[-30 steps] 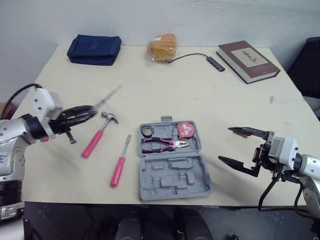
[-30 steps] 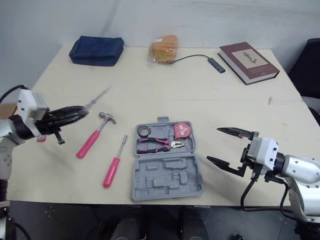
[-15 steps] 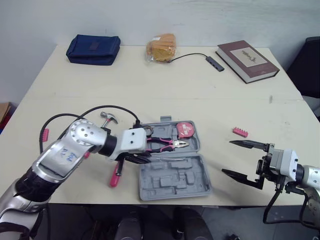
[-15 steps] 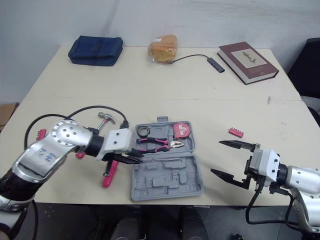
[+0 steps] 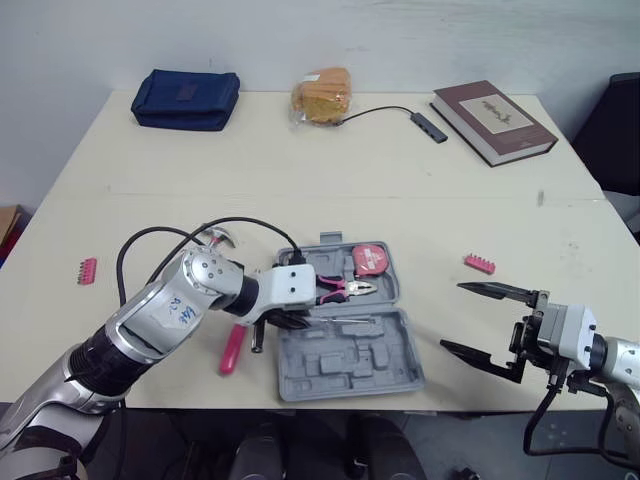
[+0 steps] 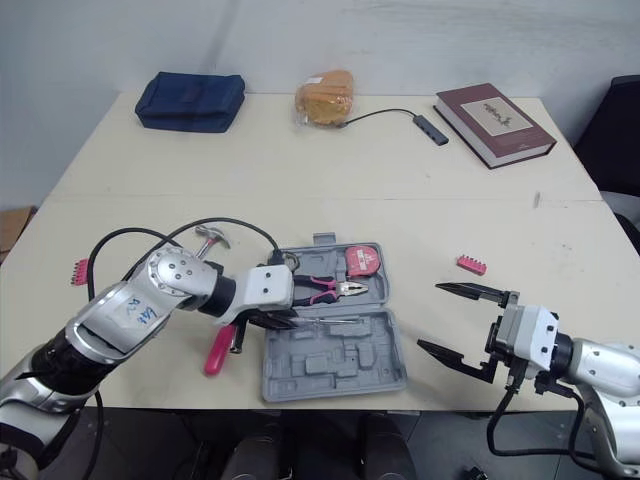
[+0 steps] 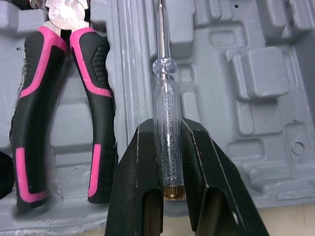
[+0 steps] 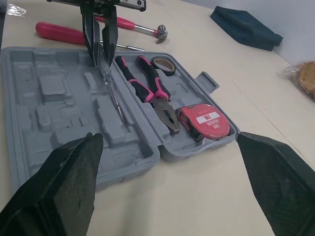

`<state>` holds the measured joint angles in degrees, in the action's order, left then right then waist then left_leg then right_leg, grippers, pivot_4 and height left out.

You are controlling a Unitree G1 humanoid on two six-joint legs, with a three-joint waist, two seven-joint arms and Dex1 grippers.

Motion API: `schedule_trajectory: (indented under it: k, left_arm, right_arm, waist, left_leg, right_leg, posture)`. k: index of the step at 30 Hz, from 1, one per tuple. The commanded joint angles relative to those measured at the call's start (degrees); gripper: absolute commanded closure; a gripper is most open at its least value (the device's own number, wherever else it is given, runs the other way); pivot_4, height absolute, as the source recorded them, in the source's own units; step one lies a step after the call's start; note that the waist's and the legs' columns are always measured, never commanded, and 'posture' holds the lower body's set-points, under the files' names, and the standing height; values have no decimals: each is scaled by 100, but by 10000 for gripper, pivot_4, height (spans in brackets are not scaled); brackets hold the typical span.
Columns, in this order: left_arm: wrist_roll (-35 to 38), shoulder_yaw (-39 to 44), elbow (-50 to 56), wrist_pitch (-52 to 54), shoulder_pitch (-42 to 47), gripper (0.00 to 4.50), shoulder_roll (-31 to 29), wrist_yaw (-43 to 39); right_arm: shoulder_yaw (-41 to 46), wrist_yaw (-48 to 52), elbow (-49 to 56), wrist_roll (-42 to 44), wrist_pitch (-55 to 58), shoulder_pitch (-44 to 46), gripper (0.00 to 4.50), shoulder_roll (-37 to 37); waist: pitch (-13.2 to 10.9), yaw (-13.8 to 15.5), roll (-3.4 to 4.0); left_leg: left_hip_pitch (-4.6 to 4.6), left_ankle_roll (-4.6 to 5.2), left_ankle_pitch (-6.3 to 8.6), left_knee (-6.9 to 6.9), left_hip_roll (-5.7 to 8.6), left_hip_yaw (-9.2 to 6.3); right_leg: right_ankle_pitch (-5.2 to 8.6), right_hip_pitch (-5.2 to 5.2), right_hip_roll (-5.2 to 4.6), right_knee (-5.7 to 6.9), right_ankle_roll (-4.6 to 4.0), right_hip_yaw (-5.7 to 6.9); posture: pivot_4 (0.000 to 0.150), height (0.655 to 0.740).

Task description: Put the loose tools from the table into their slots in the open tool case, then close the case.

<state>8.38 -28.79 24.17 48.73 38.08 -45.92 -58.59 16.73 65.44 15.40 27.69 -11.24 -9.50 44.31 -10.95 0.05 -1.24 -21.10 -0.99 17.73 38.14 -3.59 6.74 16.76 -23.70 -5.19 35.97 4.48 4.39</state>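
Observation:
The grey tool case [image 5: 345, 350] lies open at the table's front centre. Its upper half holds pink-and-black pliers [image 5: 335, 290] and a red tape measure [image 5: 372, 258]. My left gripper [image 5: 288, 318] is shut on a clear-handled tester screwdriver [image 7: 165, 105], held low over the moulded tray next to the pliers [image 7: 59, 113], shaft tip slanting down to the tray [image 8: 118, 109]. A pink screwdriver [image 5: 232, 348] and a pink-handled hammer [image 5: 216, 238] lie left of the case, partly behind that arm. My right gripper [image 5: 490, 322] hangs open right of the case.
Pink bit strips lie at the far left [image 5: 87, 270] and right of the case [image 5: 479, 264]. Along the back edge are a blue pouch [image 5: 187, 98], a bagged bun [image 5: 324, 95], a cabled hub [image 5: 430, 126] and a brown book [image 5: 495, 121].
My left gripper swung from the table's left side to the case, carrying the clear screwdriver, and has settled lower over the tray. The right gripper barely moved.

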Motion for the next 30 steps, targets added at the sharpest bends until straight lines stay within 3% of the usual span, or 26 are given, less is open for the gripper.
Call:
schedule_trajectory:
  k: [1,13,14,16,21,25,29,30]
  left_arm:
    - [-150,-76,84,80,21,44873,25,77]
    - [-242,-147,79,153,-82,44873,221,240]
    - [-250,-148,70,138,-82,37338,217,239]
    - [-246,-150,67,120,-81,32730,213,221]
    - [-30,82,186,163,-55,13641,325,157]
    - [184,372,180,-193,-50,13641,228,-102]
    - [416,772,-67,-1269,-304,13641,320,-338]
    - [501,918,-177,-1511,-400,15998,432,-324]
  right_arm:
    - [77,-86,235,39,-2,4,0,-13]
    - [-8,-216,363,65,149,45,0,7]
    - [-10,-225,371,62,165,53,0,4]
    - [-17,-245,382,52,188,66,0,-3]
    - [-16,-301,449,50,241,49,0,-15]
    - [-12,-325,496,51,279,18,0,-23]
    - [-31,-363,513,40,300,18,0,-35]
    - [-38,-375,517,36,302,17,0,-40]
  waist:
    - [0,1,0]
    - [0,10,0]
    - [0,10,0]
    - [0,10,0]
    - [0,11,0]
    - [0,7,0]
    - [0,-5,0]
    - [0,-2,0]
  left_leg:
    - [1,0,0,0,0,0]
    - [1,1,0,3,2,-3]
    - [1,1,0,3,2,-3]
    - [2,1,0,3,2,-3]
    - [1,1,0,4,1,-3]
    - [-1,1,-1,5,1,-4]
    - [0,0,-1,4,-1,-4]
    - [1,0,-1,4,-1,-4]
  right_leg:
    - [0,0,0,0,0,0]
    - [0,2,-2,1,1,-1]
    - [-1,2,-2,1,1,-1]
    - [-1,2,-3,1,1,-1]
    - [-1,2,-2,2,1,-1]
    - [-1,1,-2,1,1,-1]
    - [-1,0,-3,2,1,-1]
    - [-1,1,-4,1,1,-1]
  posture:
    - [1500,7400]
    - [1500,7400]
    - [1500,7400]
    - [1500,7400]
    - [1500,7400]
    - [1500,7400]
    - [1500,7400]
    - [1500,7400]
